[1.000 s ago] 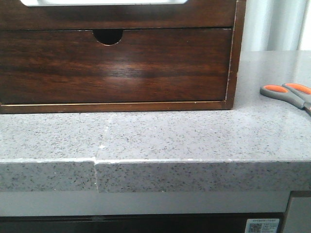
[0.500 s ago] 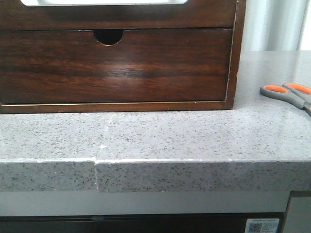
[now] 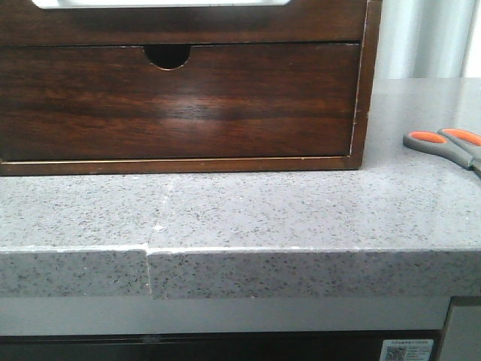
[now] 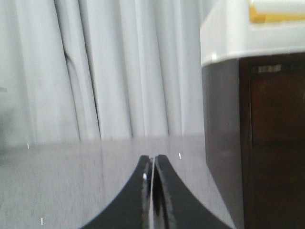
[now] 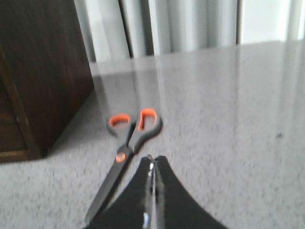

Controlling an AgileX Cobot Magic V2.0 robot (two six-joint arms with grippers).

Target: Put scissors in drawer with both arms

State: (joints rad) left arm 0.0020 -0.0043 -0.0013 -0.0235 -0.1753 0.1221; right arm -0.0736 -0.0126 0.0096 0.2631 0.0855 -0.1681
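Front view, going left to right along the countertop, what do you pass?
Wooden cabinet with the notched lower drawer front → bare stretch of speckled grey countertop → scissors at the right edge, partly cut off.

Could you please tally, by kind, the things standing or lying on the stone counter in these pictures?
Scissors: 1, lying flat, blades closed.
Wooden cabinet: 1, standing to the left of the scissors in the front view.
Total: 2.
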